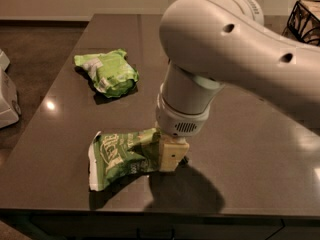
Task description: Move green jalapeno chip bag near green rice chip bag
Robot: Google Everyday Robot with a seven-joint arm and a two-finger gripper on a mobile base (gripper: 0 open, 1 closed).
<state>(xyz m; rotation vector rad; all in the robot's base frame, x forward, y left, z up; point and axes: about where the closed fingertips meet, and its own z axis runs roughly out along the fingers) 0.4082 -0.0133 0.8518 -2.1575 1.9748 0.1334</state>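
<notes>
Risk: the green jalapeno chip bag [122, 154] could slip free or be dragged crumpled if only its thin right end is caught.
Gripper [171, 158]: set against the bag's right end, at the near side of the table [250, 149]; whether it is clenched or released cannot be told.
Arm [225, 49]: reached in from the right, wrist pointed straight down.
Green rice chip bag [107, 73]: farther back and left, well apart.

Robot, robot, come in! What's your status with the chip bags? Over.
Gripper low at right end of green jalapeno chip bag. Farther back, apart: green rice chip bag. Nothing between them.
</notes>
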